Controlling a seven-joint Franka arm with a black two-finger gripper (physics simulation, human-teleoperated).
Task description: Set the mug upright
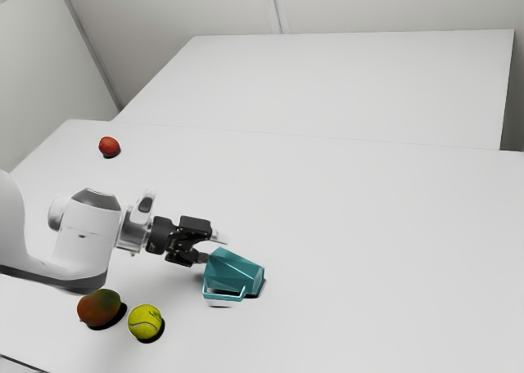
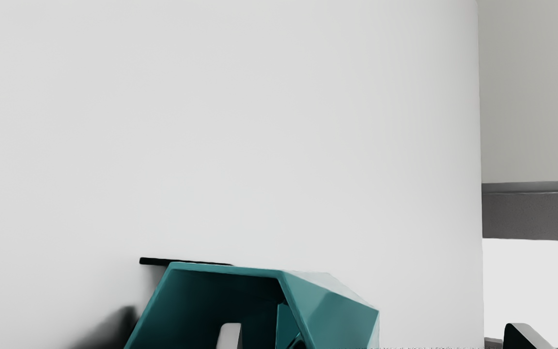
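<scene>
The mug (image 1: 237, 273) is teal and faceted, with flat, slightly glossy panels, a many-sided mouth and an angular loop of a handle (image 1: 223, 296). It lies on its side on the smooth white table (image 1: 352, 226), just in front of the hand (image 1: 214, 249). Near the arm sit a fuzzy yellow tennis ball (image 1: 145, 321) and a rounded red-and-green fruit (image 1: 99, 307); a small red fruit (image 1: 109, 146) lies well apart.

The hand is spread wide, pinching nothing. In the wrist view one finger (image 2: 229, 337) overlaps the mug's dark mouth and the other stands outside it; contact cannot be made out.

The mug's mouth faces the hand and its base points toward the exterior view's right, its long axis lying along the table.
</scene>
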